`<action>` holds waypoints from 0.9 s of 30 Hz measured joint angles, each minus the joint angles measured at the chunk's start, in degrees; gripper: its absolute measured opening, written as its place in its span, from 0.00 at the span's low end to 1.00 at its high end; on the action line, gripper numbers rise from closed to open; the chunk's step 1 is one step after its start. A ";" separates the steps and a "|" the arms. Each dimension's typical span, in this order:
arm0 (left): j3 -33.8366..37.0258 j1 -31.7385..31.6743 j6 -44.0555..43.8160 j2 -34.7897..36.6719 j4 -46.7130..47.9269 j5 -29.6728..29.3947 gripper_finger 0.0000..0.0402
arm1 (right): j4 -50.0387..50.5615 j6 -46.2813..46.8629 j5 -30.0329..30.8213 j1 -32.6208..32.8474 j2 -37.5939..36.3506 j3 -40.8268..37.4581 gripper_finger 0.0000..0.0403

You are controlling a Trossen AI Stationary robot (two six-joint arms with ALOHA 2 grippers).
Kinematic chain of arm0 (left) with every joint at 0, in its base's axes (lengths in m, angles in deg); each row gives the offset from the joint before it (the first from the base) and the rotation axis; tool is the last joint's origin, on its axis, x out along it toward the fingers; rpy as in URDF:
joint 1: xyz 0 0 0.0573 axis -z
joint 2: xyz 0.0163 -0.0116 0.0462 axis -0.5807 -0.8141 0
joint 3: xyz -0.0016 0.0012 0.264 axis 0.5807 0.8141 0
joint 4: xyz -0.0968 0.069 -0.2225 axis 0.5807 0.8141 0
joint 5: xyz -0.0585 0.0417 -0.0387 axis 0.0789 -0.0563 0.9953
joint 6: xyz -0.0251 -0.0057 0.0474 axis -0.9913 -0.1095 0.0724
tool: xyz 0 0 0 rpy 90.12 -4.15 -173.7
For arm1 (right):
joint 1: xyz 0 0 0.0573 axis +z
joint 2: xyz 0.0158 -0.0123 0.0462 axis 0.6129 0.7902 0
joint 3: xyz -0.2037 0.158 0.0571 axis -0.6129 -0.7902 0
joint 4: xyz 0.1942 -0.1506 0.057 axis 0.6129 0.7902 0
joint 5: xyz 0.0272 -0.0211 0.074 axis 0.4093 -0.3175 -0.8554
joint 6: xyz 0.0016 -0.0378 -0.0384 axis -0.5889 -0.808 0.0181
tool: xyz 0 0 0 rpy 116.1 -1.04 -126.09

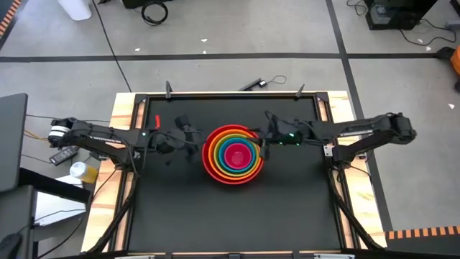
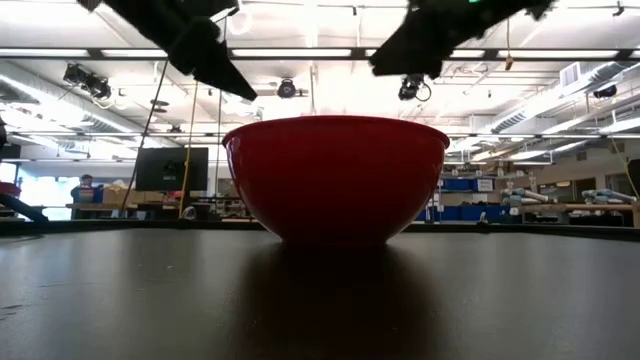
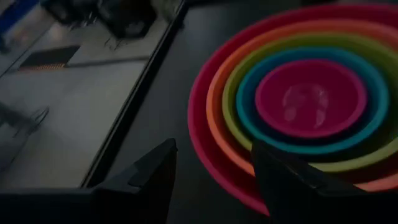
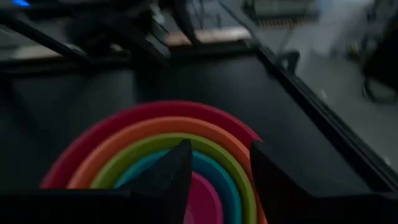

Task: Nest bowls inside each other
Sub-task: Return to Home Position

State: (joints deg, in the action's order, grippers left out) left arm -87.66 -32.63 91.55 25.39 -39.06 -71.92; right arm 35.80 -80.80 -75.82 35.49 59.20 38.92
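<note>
Five bowls sit nested at the table's middle: red (image 1: 210, 164) outermost, then orange (image 1: 215, 140), yellow-green (image 3: 348, 163), blue (image 3: 249, 93), and magenta pink (image 1: 236, 154) innermost. The red bowl (image 2: 335, 175) stands on its base on the black tabletop. My left gripper (image 1: 192, 144) hovers open just left of the stack and above its rim; in its wrist view (image 3: 211, 180) the red rim lies between and beyond its fingers. My right gripper (image 1: 263, 139) hovers open at the stack's right rim, above it (image 4: 217, 177). Neither has anything between its fingers.
The black tabletop (image 1: 230, 216) stretches bare toward the near edge. A metal frame rail (image 1: 230, 95) borders the far side, with a small red thing (image 1: 157, 119) at the far left. Beyond the table are cables and floor.
</note>
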 joint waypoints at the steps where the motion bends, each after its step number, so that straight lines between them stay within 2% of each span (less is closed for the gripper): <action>1: 1.34 -0.79 0.85 1.01 -2.11 1.69 0.53 | -2.65 -0.61 0.01 0.61 -1.69 -2.45 0.42; 7: 6.38 -6.31 4.93 10.41 -9.21 9.75 0.53 | -25.63 -1.31 -3.34 0.85 -10.98 -19.66 0.41; 10: 9.24 -9.33 5.94 16.49 -11.29 14.25 0.53 | -31.42 -1.03 -5.43 -1.08 -16.31 -25.41 0.41; 14: 13.90 -13.48 6.00 24.66 -12.83 17.54 0.53 | -30.94 -1.09 -9.09 -3.88 -24.70 -29.22 0.41; 18: 19.77 -16.78 5.96 30.67 -17.96 22.17 0.53 | -29.15 -1.46 -15.85 -5.64 -31.70 -30.86 0.41; 21: 24.21 -17.55 2.28 33.98 -19.24 25.97 0.53 | -26.97 -3.23 -19.92 -6.08 -34.84 -31.90 0.40; 24: 29.08 -17.27 0.59 36.27 -19.97 26.59 0.53 | -26.22 -3.89 -19.43 -6.09 -36.87 -34.54 0.39; 27: 32.32 -17.97 1.06 37.57 -25.54 25.74 0.53 | -28.09 -2.65 -15.12 -6.10 -38.36 -37.65 0.38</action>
State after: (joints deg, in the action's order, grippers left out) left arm -55.34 -50.60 92.61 62.96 -64.59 -46.19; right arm 7.71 -83.45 -90.95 29.39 20.84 1.27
